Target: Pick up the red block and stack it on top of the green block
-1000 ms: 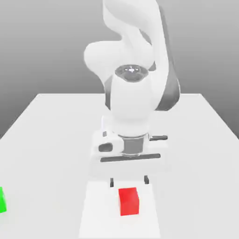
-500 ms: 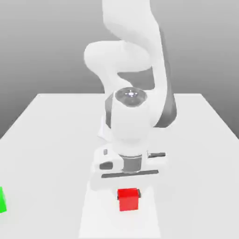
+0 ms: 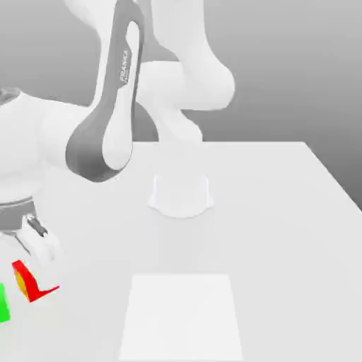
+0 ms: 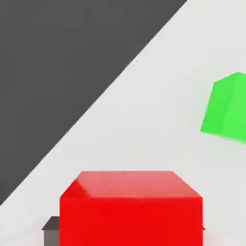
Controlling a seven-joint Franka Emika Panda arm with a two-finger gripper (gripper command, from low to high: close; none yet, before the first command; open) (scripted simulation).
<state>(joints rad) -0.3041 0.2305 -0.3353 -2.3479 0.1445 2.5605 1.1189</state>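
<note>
The red block (image 3: 27, 281) hangs tilted just above the table at the exterior view's far left, and my gripper (image 3: 31, 267) is shut on it. In the hand view the red block (image 4: 130, 206) sits between the dark finger pads (image 4: 50, 226). The green block (image 3: 2, 302) rests on the table at the exterior view's left edge, close beside the red one and slightly lower in the picture. From the hand view the green block (image 4: 228, 111) lies off to one side of the red one, apart from it.
The white table (image 3: 283, 212) carries a lighter square patch (image 3: 181, 314) near its front. The arm's base (image 3: 181, 195) stands at the table's middle. In the hand view the table's edge (image 4: 120, 79) runs close by the blocks, with dark floor beyond.
The gripper closed on the red block at the front middle, then the arm swung it to the exterior view's far left, beside the green block. The square patch now lies bare.
</note>
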